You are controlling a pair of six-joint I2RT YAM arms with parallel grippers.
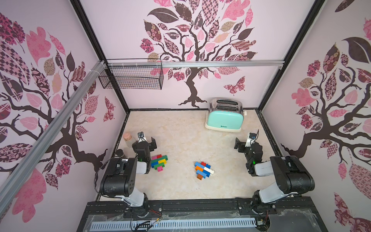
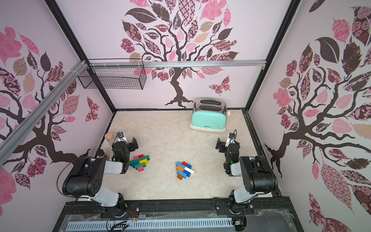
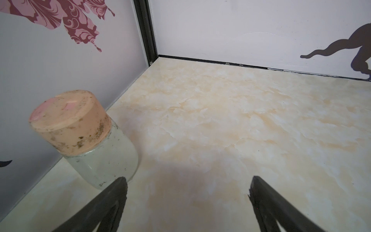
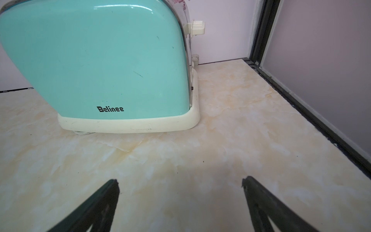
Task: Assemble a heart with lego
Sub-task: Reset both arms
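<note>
- Left lego heart [image 1: 159, 163], green, blue, yellow, pink and red bricks, lies flat on the marble-look surface [image 1: 180, 130], near left, just beside the left arm's forearm; whether it touches the arm, cannot tell.
- Right lego heart [image 1: 203, 170], blue, orange, white and red bricks with a brown tip, lies flat near the middle, a bit to the right; both show in both top views.
- The two hearts are well apart, neither is held, and each has its point toward the near edge.
- Left fingers [image 3: 112, 200] are spread wide, nothing between them, above bare surface on the far side of the left heart.
- Clear jar with a peach lid [image 3: 80, 124] stands upright by the left wall, just beside the left fingers.
- A dark-lidded jar [image 1: 120, 153] stands nearer along the same wall, partly hidden by the arm.
- Right fingers [image 4: 261, 200] are spread wide too, empty, facing the far right corner.
- Mint toaster [image 4: 100, 60] with a cream base and "Belinee" on its side stands far right by the back wall, apart from the right fingers.
- Black wire basket [image 1: 132, 77] hangs on the rail, far left, high.
</note>
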